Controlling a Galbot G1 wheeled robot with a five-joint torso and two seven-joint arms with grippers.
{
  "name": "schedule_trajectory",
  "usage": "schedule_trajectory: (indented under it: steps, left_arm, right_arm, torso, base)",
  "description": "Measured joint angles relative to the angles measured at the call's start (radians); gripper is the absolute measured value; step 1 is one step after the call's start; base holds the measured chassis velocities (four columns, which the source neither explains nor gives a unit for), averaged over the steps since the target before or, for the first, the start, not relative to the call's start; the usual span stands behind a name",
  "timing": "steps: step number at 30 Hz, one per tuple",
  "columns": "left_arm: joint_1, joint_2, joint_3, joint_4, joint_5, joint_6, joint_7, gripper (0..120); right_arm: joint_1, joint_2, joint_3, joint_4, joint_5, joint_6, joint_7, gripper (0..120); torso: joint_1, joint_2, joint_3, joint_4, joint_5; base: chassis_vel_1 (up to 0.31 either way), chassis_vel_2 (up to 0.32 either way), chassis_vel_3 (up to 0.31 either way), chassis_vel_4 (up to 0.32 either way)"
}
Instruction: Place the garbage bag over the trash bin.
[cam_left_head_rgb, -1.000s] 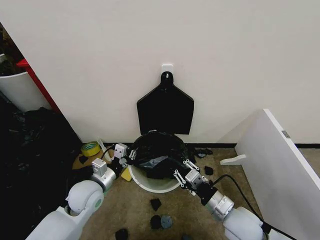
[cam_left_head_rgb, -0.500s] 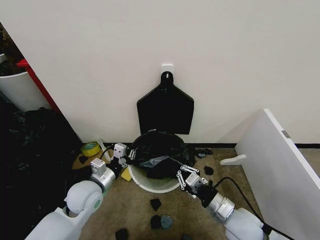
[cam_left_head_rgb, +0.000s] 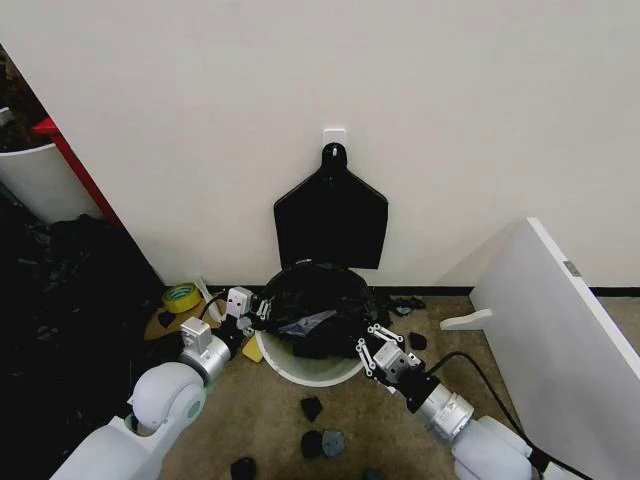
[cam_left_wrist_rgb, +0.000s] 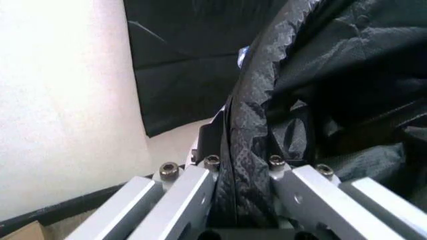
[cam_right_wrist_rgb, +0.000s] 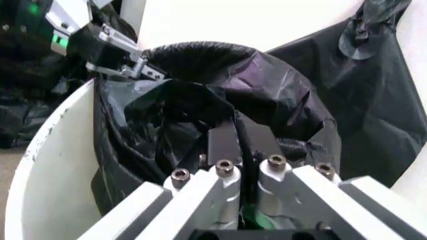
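Note:
The trash bin (cam_left_head_rgb: 312, 374) is a round white bucket standing on the floor against the wall. The glossy black garbage bag (cam_left_head_rgb: 316, 296) lies crumpled in its mouth and is stretched over the far and left rim. My left gripper (cam_left_head_rgb: 261, 310) is at the bin's left rim, shut on a fold of the garbage bag (cam_left_wrist_rgb: 250, 125). At the near right rim my right gripper (cam_left_head_rgb: 368, 344) is shut on the bag's edge, with thin film (cam_right_wrist_rgb: 240, 100) pinched between its fingers (cam_right_wrist_rgb: 223, 142). The bin's white wall (cam_right_wrist_rgb: 53, 165) shows bare on the near side.
A flat black bundle of bags (cam_left_head_rgb: 331, 217) hangs on the wall just behind the bin. A yellow tape roll (cam_left_head_rgb: 182, 297) and black scraps (cam_left_head_rgb: 312, 408) lie on the floor. A white board (cam_left_head_rgb: 550, 330) leans at the right, and a black pile (cam_left_head_rgb: 60, 290) sits at the left.
My right gripper has shifted slightly to the right and nearer with the bag's edge, and the crumpled film in the bin's mouth has moved a little. The left gripper has stayed put.

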Motion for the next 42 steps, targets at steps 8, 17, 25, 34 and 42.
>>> schedule_trajectory:
  steps: [8, 17, 25, 34, 42]
  left_arm:
    - [0.003, -0.003, 0.0, -0.007, -0.007, 0.007, -0.004, 1]
    - [0.006, -0.013, -0.012, -0.021, -0.048, 0.022, -0.019, 1]
    - [0.009, -0.008, -0.024, -0.031, -0.067, 0.025, -0.023, 1]
    - [0.006, -0.019, -0.028, -0.059, -0.123, 0.051, -0.042, 1]
    - [0.026, -0.02, -0.046, -0.112, -0.162, 0.092, -0.054, 1]
  right_arm:
    - [0.0, -0.005, -0.001, -0.003, -0.006, 0.009, -0.02, 3]
    - [0.019, 0.006, 0.033, -0.098, 0.058, 0.237, -0.322, 0]
    - [0.037, 0.021, 0.059, -0.158, 0.075, 0.313, -0.418, 0]
    - [0.056, 0.047, 0.123, -0.259, 0.198, 0.457, -0.817, 0]
    - [0.055, 0.077, 0.174, -0.34, 0.121, 0.504, -0.887, 0]
  torso:
    - [0.0, 0.0, 0.0, 0.0, 0.0]
    - [0.0, 0.0, 0.0, 0.0, 0.0]
    - [0.0, 0.0, 0.0, 0.0, 0.0]
    - [0.0, 0.0, 0.0, 0.0, 0.0]
    - [0.0, 0.0, 0.0, 0.0, 0.0001]
  base:
    - [0.0, 0.0, 0.0, 0.0]
    - [0.0, 0.0, 0.0, 0.0]
    - [0.0, 0.0, 0.0, 0.0]
    - [0.0, 0.0, 0.0, 0.0]
    - [0.0, 0.0, 0.0, 0.0]
